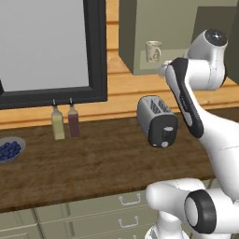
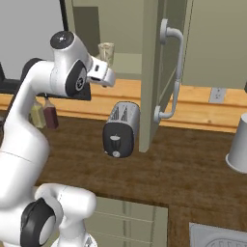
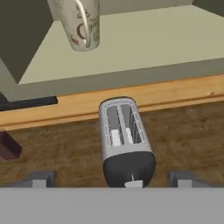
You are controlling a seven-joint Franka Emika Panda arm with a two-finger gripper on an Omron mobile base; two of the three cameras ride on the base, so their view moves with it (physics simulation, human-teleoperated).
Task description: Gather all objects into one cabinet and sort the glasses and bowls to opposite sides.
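Left base view, arm raised toward the open cabinet, hand hidden behind its own wrist, cream mug on the shelf, right base view, mug half hidden by the wrist, hand view, gripper fingertips spread wide above the toaster, mug rim cropped

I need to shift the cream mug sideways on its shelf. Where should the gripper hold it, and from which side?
Grip the cream mug across its body, coming in level through the open front of the cabinet. It stands upright near the shelf's front edge, and its handle juts out toward the open front, so close the fingers on the plain wall beside it.
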